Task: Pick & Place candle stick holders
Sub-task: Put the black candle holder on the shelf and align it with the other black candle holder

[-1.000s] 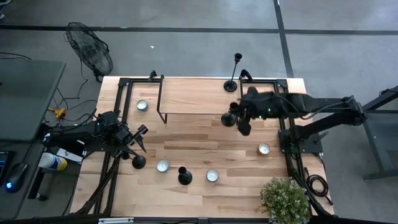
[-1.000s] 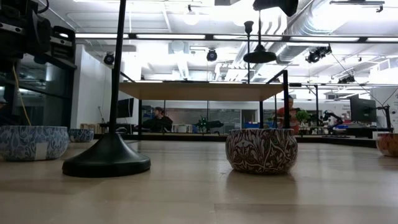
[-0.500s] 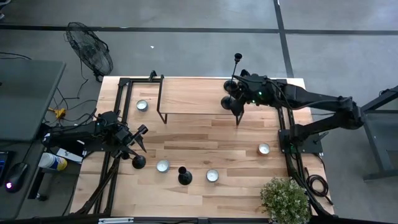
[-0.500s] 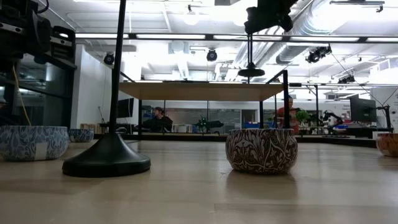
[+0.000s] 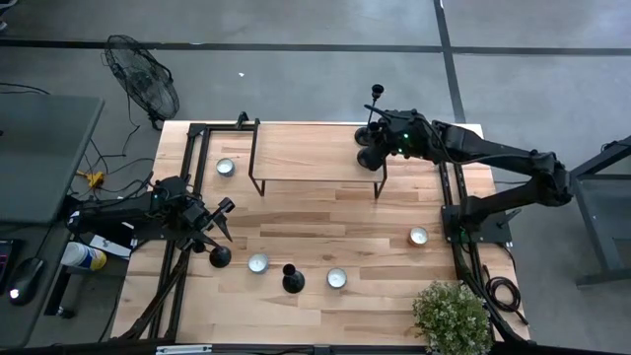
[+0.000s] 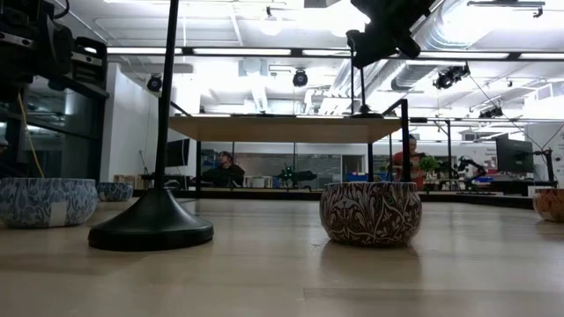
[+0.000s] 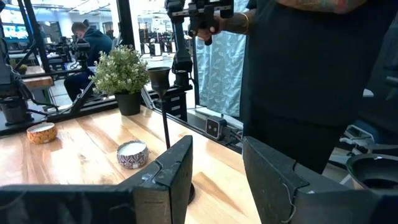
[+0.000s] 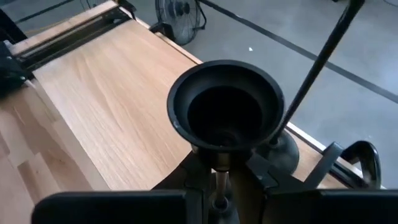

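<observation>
Low view, level across the wooden counter (image 6: 282,273). Nearest: a black candlestick holder (image 6: 152,220), its round flared base sitting on the counter, thin stem rising out of the top of the picture. Just right of centre stood a small patterned bowl (image 6: 370,212); a blue-patterned bowl (image 6: 44,202) sat at the left edge, a smaller one (image 6: 115,190) behind it, and a sliver of another at the far right. Behind them, a raised wooden shelf (image 6: 282,129) on dark legs. Above its right end a dark claw (image 6: 383,22) hung over a thin black candlestick stem (image 6: 361,84) whose foot met the shelf top. Seated people showed in the room beyond.
</observation>
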`<state>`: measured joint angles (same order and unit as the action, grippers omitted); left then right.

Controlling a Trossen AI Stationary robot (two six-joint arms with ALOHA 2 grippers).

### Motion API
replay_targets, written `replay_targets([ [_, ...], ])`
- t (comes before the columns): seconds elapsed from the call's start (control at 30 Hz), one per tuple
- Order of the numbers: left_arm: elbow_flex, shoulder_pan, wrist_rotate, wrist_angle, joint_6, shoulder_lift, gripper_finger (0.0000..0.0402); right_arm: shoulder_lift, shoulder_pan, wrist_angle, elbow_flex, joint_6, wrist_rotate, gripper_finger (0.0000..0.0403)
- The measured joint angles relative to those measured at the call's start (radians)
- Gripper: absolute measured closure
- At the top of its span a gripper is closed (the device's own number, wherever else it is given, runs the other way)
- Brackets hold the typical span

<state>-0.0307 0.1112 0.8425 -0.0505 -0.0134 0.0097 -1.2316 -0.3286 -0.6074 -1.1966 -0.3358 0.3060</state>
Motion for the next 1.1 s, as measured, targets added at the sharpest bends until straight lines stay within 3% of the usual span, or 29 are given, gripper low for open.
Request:
replay_targets([
  [0.2, 0.0, 0.0, 0.0, 0.0, 0.0, 0.0, 0.0264, 0.0, -0.021, -0.002, 0.0, 0.002, -0.001, 0.0376],
  [0.43, 0.0, 0.0, 0.001, 0.0, 0.0, 0.0, 0.0264, 0.0, -0.026, -0.003, 0.0, 0.003, -0.009, 0.0358],
  [0.67, 0.0, 0.0, 0.001, 0.0, 0.0, 0.0, 0.0264, 0.0, -0.027, -0.006, 0.0, 0.003, -0.029, 0.0374],
  [0.93, 0.0, 0.0, 0.005, 0.0, 0.0, 0.0, 0.0264, -0.027, -0.027, 0.011, 0.001, 0.003, -0.033, 0.0355],
  [1.1, 0.0, 0.0, 0.004, 0.0, 0.0, 0.0, 0.0264, -0.027, -0.027, 0.014, 0.001, 0.017, -0.03, 0.0369],
])
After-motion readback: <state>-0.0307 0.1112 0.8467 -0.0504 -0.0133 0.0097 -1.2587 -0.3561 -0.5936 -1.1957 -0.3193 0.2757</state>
